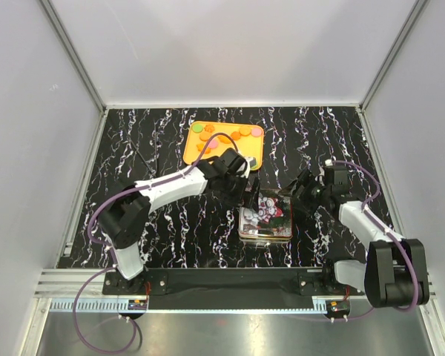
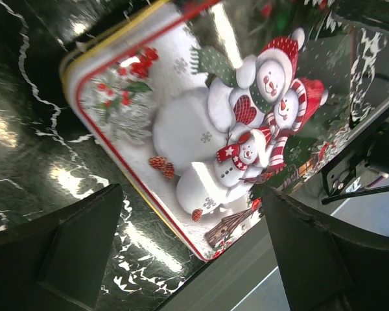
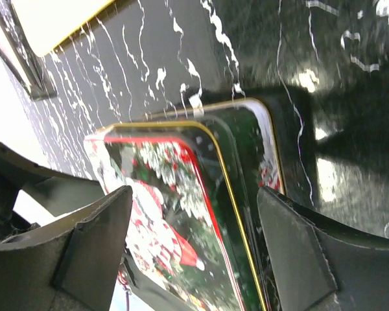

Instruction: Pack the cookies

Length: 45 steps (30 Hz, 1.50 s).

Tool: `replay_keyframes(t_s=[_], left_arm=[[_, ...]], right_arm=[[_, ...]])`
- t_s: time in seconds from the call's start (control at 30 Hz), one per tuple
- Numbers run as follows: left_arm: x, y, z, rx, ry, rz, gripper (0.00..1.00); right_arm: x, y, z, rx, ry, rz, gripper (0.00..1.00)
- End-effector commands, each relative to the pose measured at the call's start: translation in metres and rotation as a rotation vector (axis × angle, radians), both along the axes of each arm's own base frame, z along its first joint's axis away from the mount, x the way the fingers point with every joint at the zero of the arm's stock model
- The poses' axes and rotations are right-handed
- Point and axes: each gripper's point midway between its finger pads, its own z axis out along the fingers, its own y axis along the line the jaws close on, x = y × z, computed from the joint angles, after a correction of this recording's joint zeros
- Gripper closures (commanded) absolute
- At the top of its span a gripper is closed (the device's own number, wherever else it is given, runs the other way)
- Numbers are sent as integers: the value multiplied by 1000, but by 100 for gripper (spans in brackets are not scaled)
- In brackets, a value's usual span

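The cookies (image 1: 241, 133) are lying on the orange tray (image 1: 193, 148) at the back of the black marbled tabletop (image 1: 185, 230), well apart from the snowman tin (image 1: 265, 215) sitting in the middle. The left end effector (image 1: 249, 194) is hovering over the tin's left side, its fingers (image 2: 84, 253) spreading wide and gripping nothing. The right end effector (image 1: 300, 194) is hanging at the tin's right edge, likewise standing wide apart and holding nothing.
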Motion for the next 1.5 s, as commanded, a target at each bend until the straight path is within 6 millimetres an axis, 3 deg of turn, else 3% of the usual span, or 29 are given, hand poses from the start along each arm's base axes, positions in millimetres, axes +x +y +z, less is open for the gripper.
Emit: replay_keyframes(t_s=[0.0,0.3,0.47,0.5,0.73,0.83,0.87,0.93,1.0,1.23,1.4,1.47], left_arm=[[12,-3,27,-82,-51,-12,5],[40,-9,15,-84,-36,48,5],[56,-21,7,-95,-32,86,5],[59,-23,5,-94,-36,90,6],[63,-25,-16,-69,-4,114,7],[63,-24,-21,-59,4,112,7],[63,-24,-21,-58,6,115,7],[64,-24,-22,-56,8,113,7],[64,-24,-22,-55,8,112,7],[63,-15,-22,-35,-2,107,8],[71,-6,-15,-37,-11,125,7],[77,-3,-9,-43,-28,132,7]], right_arm=[[21,-1,9,-18,-43,-10,16],[31,1,-10,-13,-29,-12,21],[25,2,-28,-3,21,-22,25],[31,2,-25,4,-10,-25,28],[19,4,-46,37,40,-42,43],[17,6,-52,57,51,-49,45],[14,7,-55,60,60,-49,53],[14,7,-59,68,77,-60,53],[13,9,-61,80,84,-60,65],[4,13,-60,129,87,-70,80],[-16,18,-53,162,83,-68,83],[-20,22,-42,163,48,-59,78]])
